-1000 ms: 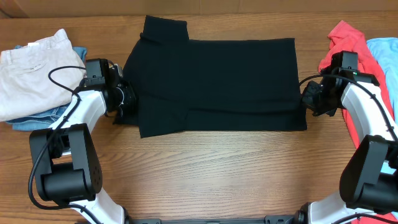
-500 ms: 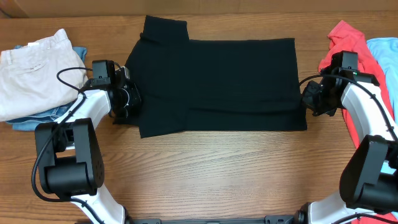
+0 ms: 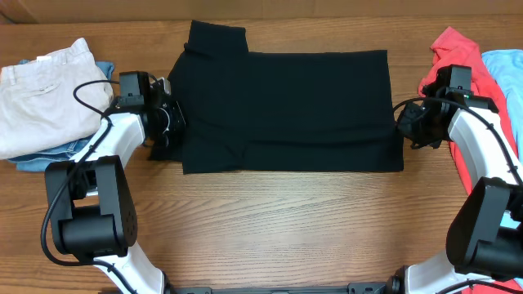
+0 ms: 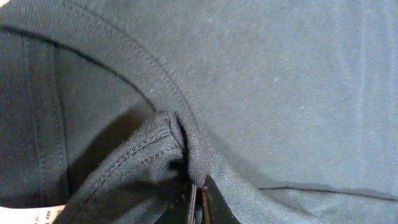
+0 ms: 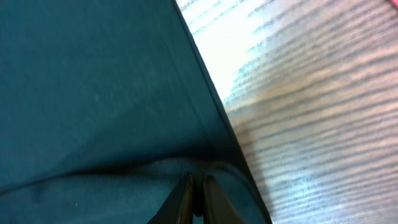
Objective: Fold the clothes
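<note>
1. Left hand [image 3: 167, 122] is clenched on a pinch of the black shirt [image 3: 286, 106] at its left edge. A ribbed seam is bunched between the closed fingers.
2. Right hand [image 3: 406, 124] is clamped on the shirt's right edge, near the lower corner, with its fingers meeting over the hem.
3. The shirt lies spread flat across the middle of the desk [image 3: 286, 229], with 1 sleeve poking out at the top left. It sits between the beige pile [image 3: 41, 90] on the left and the red garment [image 3: 458, 53] on the right.
4. Each grip looks like a thin bite of fabric. If the 2 arms lift or pull unevenly, the cloth could slip from 1 hand, or the shirt could drag askew and fold crooked.
5. The left pinch seems to gather more than 1 layer at the seam. Lifting it may haul up fabric that should stay flat and wrinkle the fold.
6. The right arm sits just beside the red garment, so a wide sweep could snag it.
7. The overhead view gives the whole layout, but the dark hands merge with the dark cloth and the grips cannot be judged there. The wrist views show the closed fingers and the trapped fabric close up, but little of the shirt's outline. The right wrist view and the overhead view both show bare wood right beside the hem.
</note>
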### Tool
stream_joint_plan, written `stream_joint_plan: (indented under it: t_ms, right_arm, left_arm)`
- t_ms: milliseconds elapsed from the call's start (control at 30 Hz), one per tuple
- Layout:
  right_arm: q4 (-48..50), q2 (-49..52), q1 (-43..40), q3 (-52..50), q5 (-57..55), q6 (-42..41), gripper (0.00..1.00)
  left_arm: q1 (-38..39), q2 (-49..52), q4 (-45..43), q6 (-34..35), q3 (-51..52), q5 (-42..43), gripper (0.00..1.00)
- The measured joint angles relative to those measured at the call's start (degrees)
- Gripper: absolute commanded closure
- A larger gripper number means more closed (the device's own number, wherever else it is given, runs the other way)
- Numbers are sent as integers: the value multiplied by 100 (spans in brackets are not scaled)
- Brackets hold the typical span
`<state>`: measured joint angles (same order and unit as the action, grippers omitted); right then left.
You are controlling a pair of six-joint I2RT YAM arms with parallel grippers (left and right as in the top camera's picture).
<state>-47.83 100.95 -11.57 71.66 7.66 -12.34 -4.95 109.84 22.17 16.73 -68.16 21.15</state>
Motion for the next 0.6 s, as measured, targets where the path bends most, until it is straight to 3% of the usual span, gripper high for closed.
stream_joint_plan:
  t_ms: [233, 433, 600]
  right_arm:
    - [190, 0, -2, 0, -2, 0, 91]
    - [184, 0, -2, 0, 0, -2, 91]
    - [160, 0, -2, 0, -2, 0, 91]
  left_arm:
    - [-70, 0, 31, 2, -57, 409, 89]
    - [-146, 0, 181, 9, -57, 649, 89]
    - [-157, 0, 190, 11, -57, 693, 81]
